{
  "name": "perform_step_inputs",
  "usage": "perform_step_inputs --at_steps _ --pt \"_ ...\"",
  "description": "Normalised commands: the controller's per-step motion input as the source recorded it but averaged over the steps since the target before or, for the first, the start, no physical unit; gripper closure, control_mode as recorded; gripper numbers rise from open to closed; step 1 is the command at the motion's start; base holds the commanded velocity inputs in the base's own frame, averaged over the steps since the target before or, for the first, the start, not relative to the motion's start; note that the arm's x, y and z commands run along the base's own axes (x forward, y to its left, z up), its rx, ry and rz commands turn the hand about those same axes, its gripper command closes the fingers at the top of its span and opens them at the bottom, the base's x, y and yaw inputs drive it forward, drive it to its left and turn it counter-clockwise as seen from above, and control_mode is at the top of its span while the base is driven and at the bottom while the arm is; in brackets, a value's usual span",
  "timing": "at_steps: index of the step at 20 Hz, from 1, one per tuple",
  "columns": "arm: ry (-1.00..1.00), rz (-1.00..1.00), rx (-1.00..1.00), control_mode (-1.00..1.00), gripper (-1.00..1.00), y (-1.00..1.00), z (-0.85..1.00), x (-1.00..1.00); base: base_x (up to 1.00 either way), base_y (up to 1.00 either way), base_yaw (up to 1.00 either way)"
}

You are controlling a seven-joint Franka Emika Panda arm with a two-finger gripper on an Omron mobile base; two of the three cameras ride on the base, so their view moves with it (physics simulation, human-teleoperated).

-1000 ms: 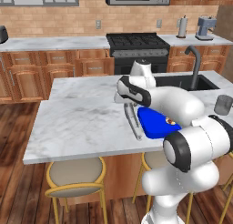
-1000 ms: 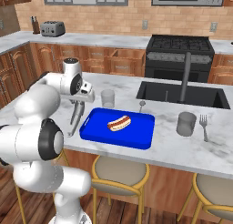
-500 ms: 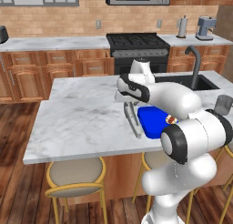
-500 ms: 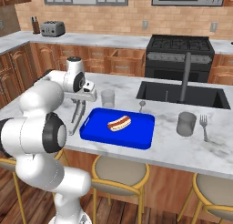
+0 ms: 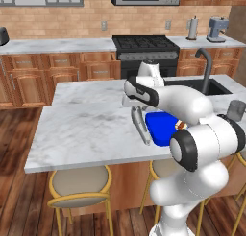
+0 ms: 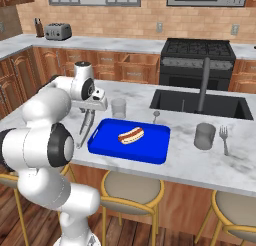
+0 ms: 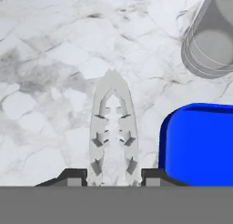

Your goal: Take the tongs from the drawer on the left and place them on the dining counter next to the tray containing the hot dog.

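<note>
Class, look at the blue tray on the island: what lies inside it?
Inside the tray lies one hot dog. In the left base view, the arm covers most of it.

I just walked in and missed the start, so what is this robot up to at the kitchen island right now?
The robot arm is setting the tongs down on the dining counter, right beside the blue tray holding the hot dog. Its gripper sits low over the tongs with the fingers on either side of them. A glass stands just behind the tray.
</note>
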Motion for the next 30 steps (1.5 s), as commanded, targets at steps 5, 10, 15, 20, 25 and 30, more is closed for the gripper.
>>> perform_step_inputs --at_steps 5,10,15,20,25,30 --pt "0.00 0.00 0.00 -1.00 -1.00 -0.03 0.00 -0.03 0.00 0.00 0.00" --pt "-0.01 0.00 0.00 -1.00 -1.00 -0.08 0.00 -0.27 0.00 0.00 0.00" --pt "-0.15 0.00 0.00 -1.00 -1.00 -0.14 0.02 -0.33 0.00 0.00 0.00" --pt "-0.51 0.04 0.03 -1.00 -1.00 -0.14 0.47 -0.93 0.00 0.00 0.00" --pt "-0.37 0.05 0.00 -1.00 -1.00 -0.23 0.34 -1.00 0.00 0.00 0.00" --pt "-0.37 0.00 -0.03 -1.00 -1.00 -0.12 0.91 -1.00 0.00 0.00 0.00"
